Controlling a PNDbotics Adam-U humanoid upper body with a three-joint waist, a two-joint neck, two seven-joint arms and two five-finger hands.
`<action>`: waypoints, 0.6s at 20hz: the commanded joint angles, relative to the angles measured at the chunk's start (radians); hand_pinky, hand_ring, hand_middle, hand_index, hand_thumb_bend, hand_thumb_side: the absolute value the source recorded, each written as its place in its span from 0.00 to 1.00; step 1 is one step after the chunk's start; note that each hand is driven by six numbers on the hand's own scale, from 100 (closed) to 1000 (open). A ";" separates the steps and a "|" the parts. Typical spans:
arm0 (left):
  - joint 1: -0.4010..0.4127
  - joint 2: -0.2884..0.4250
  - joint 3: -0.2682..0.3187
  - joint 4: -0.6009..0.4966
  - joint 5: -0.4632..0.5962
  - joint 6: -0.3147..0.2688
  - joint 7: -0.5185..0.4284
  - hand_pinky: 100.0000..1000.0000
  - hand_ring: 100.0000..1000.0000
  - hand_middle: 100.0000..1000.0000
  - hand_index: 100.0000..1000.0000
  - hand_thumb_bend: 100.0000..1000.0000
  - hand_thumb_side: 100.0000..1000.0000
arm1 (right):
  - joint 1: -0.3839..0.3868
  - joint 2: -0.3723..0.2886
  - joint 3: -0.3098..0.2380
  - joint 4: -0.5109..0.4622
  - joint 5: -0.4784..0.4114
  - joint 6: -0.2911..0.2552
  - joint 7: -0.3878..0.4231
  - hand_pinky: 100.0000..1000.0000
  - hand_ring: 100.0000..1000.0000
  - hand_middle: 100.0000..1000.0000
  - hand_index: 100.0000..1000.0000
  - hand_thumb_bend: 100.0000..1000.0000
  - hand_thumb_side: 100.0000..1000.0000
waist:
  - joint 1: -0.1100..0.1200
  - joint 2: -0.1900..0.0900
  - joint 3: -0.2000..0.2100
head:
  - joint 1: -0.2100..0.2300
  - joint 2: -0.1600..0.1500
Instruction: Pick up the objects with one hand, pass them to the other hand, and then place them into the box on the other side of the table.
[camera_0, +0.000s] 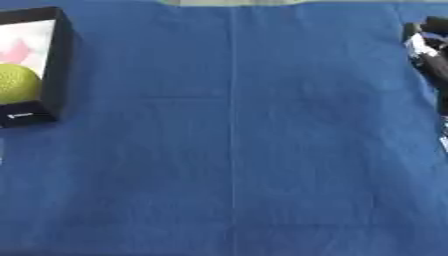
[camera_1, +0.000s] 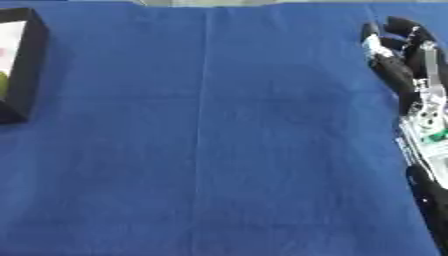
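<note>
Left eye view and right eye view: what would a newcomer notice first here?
A wide blue cloth covers almost the whole table. At the far left edge sits a black box with a yellow-green round object inside it. The right hand hovers along the right edge, fingers pointing away from the robot.

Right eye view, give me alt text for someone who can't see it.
A blue cloth-covered table fills the view, bare across its middle. At the right edge the right robot hand hovers with fingers straight, pointing away from the robot. At the far left edge sits a black box, with a bit of yellow-green object showing inside it.
</note>
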 joint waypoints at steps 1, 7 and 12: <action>-0.013 0.016 0.013 -0.013 0.006 -0.006 -0.003 0.91 0.68 0.67 0.77 0.09 0.84 | -0.008 -0.016 -0.013 -0.022 0.009 -0.002 0.004 0.68 0.77 0.75 0.78 0.26 0.29 | 0.001 -0.013 0.001 | -0.004 -0.007; -0.025 -0.005 0.019 -0.015 0.011 -0.015 -0.019 0.91 0.68 0.66 0.77 0.10 0.83 | 0.009 -0.010 -0.024 -0.047 0.015 -0.035 0.006 0.68 0.76 0.73 0.77 0.26 0.28 | -0.003 -0.006 0.014 | 0.007 -0.011; -0.033 -0.032 0.024 -0.012 0.012 -0.020 -0.027 0.90 0.66 0.64 0.75 0.11 0.84 | 0.013 -0.013 -0.021 -0.060 0.036 -0.030 0.010 0.69 0.76 0.73 0.78 0.27 0.28 | -0.007 0.001 0.019 | -0.002 -0.019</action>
